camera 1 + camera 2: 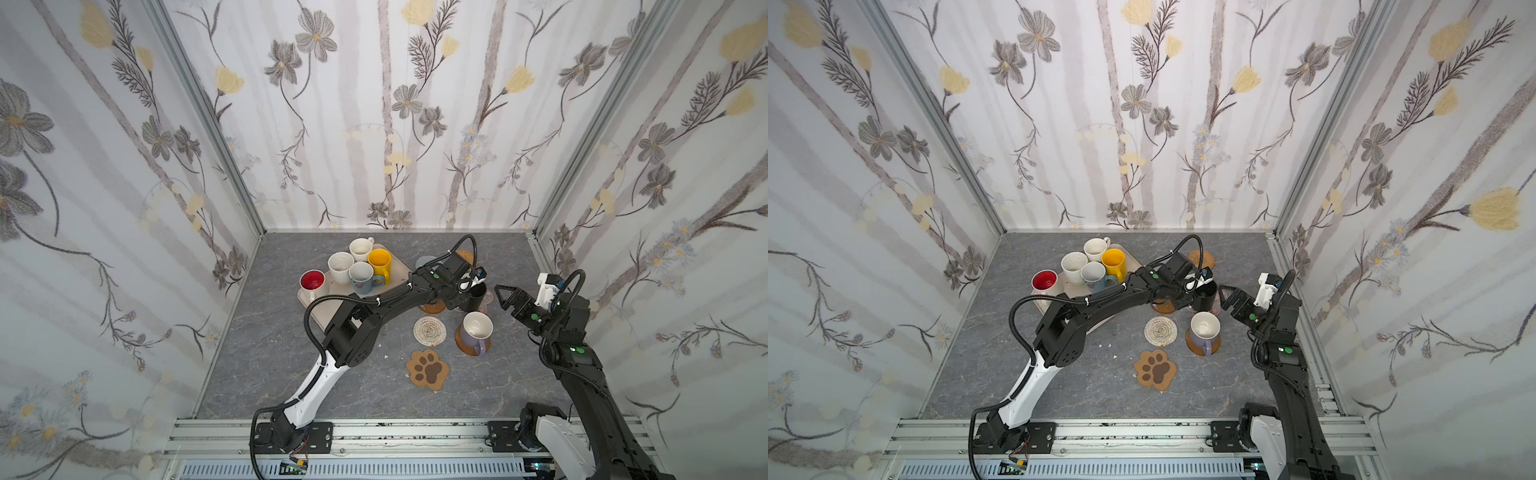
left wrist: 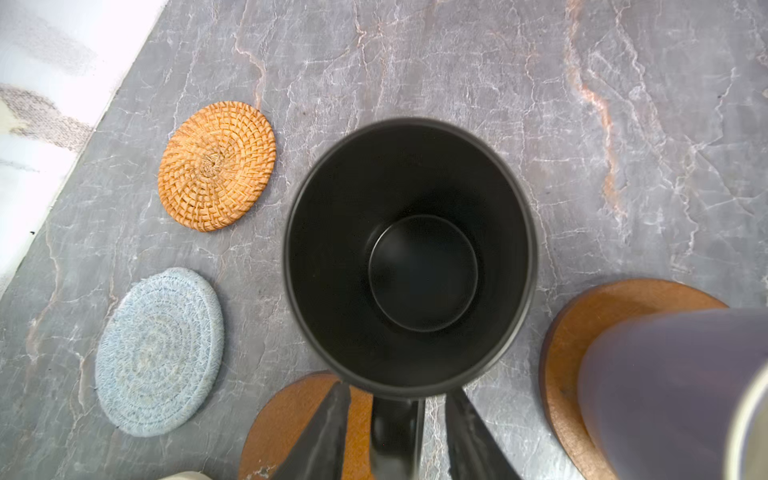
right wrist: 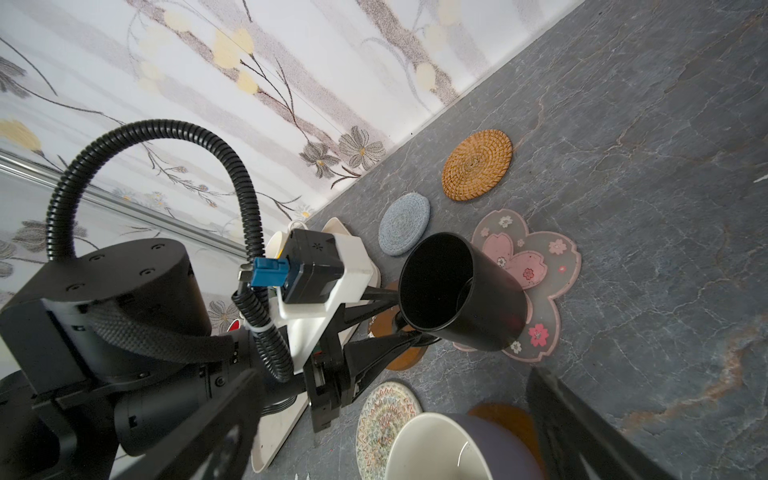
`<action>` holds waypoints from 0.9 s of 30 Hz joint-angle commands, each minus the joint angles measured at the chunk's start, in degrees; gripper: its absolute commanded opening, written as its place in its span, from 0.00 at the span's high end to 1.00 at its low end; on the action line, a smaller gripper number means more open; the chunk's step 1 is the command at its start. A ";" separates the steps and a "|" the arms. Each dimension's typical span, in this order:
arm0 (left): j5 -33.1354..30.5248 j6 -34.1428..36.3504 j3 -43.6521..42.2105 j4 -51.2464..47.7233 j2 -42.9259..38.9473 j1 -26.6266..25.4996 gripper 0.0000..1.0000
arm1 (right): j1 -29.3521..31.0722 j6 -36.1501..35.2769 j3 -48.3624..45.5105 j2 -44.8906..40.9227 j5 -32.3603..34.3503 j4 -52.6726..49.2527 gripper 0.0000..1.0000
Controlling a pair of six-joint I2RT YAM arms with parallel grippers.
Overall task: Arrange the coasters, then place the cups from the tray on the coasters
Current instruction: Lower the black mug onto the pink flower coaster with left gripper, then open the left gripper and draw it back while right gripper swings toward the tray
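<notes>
Black mug point(image 2: 409, 257) stood upright on the pink-flower coaster point(image 3: 552, 266), right of the tray point(image 1: 399, 268). The left gripper point(image 2: 399, 388) held its jaws parted either side of the handle point(image 2: 397, 432), gaps showing, which looked like a release. Right gripper point(image 1: 503, 297) hung spread wide and empty just to the right, likely keeping clear, while five mugs point(image 1: 360, 272) sat far-left on the tray.
</notes>
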 commanded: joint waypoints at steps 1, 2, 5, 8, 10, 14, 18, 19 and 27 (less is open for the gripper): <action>-0.75 -0.34 0.88 0.90 0.29 -0.06 0.54 | -0.01 -0.14 -0.23 -0.44 -0.43 2.30 0.01; -1.09 -0.51 1.02 0.90 0.14 -0.11 0.52 | -0.01 -0.18 -0.24 -0.66 -0.39 2.25 0.01; -2.28 -0.87 1.37 0.74 -0.62 -0.12 0.46 | -0.01 -0.16 -0.10 -1.12 -0.30 1.95 0.01; -3.57 -1.26 1.42 0.72 -1.97 0.18 0.41 | -0.01 -0.18 0.16 -1.42 0.07 1.15 0.02; -3.92 -2.02 1.50 0.72 -3.24 0.69 0.39 | -0.01 -0.15 0.37 -1.81 0.22 0.64 0.02; -2.92 -4.52 1.39 0.80 -6.68 2.24 0.36 | 0.61 -0.51 0.82 -2.85 1.22 -0.32 0.04; -2.48 -7.22 0.26 0.89 -10.88 3.76 0.21 | 5.00 -3.05 3.04 -2.74 5.58 -3.27 0.04; -2.84 -8.23 -0.04 0.90 -11.75 4.24 0.14 | 6.43 -3.71 3.98 -2.22 6.76 -4.45 0.04; -7.43 -21.54 -7.29 1.25 -23.58 7.69 0.00 | 17.41 -7.38 9.01 2.48 12.41 -6.08 0.12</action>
